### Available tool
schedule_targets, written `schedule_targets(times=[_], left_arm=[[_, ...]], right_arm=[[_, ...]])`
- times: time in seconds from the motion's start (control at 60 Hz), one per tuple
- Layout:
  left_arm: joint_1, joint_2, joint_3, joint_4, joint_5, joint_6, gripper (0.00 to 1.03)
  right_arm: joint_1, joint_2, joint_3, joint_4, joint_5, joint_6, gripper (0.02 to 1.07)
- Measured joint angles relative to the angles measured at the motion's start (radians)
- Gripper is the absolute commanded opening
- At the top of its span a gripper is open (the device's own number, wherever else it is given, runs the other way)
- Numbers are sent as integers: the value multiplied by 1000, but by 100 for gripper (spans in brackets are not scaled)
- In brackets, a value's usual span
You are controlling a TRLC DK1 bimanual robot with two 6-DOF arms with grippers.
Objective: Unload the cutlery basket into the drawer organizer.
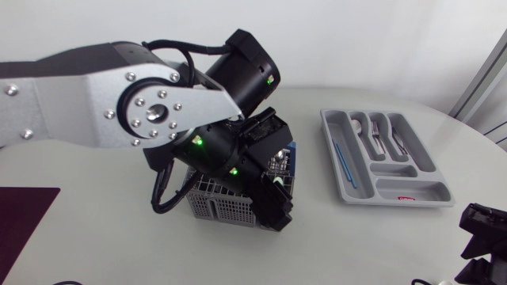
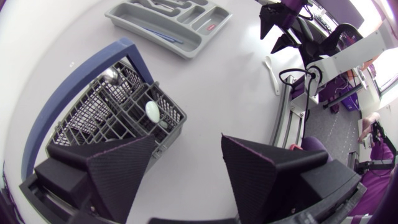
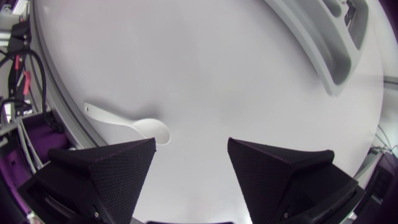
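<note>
My left gripper (image 2: pixel 188 138), fingers spread, hangs by the basket (image 2: pixel 124 102), its white spoon (image 2: pixel 152 111) just ahead of one finger; right gripper (image 3: pixel 191 142), spread too, well apart.

- No text, number or sign is legible in any view.
- A small red label (image 1: pixel 407 195) lies in an end compartment of the drawer organizer (image 1: pixel 331 150); its print is too small to read.

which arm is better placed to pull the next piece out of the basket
Left. Its gripper hangs open right at the cutlery basket. The right gripper, also open, sits near the table edge past the drawer organizer, well away from the basket.
</note>
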Motion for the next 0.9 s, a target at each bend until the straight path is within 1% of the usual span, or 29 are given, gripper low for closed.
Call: schedule_targets(times=[0.083, 0.15, 0.233, 0.3, 0.333, 0.367, 0.383, 0.45, 0.6, 0.7, 0.9], left_arm=[[-2, 0, 0, 0, 0, 0, 87], [-2, 1, 0, 0, 0, 0, 87], [-2, 3, 0, 0, 0, 0, 87], [-2, 7, 0, 0, 0, 0, 87], [-2, 9, 0, 0, 0, 0, 87], [-2, 11, 0, 0, 0, 0, 87], [-2, 12, 0, 0, 0, 0, 87], [-2, 16, 0, 0, 0, 0, 87], [-2, 33, 2, 0, 0, 0, 87], [-2, 37, 2, 0, 0, 0, 87], [-2, 39, 6, 0, 0, 0, 87]], right_arm=[[-62, -26, -14, 3, -35, -194, 86], [-85, -36, -38, 8, -40, -333, 86], [-83, -46, -64, 8, -46, -447, 86], [-66, -66, -89, 12, -47, -506, 86], [-50, -80, -103, 19, -48, -521, 84], [-9, -113, -137, 32, -48, -547, 79], [0, -120, -145, 32, -48, -554, 74], [47, -153, -175, 32, -47, -579, 67], [123, -167, -215, 38, -9, -592, 66], [134, -184, -234, 39, 17, -592, 66], [147, -219, -270, 42, 35, -595, 66]])
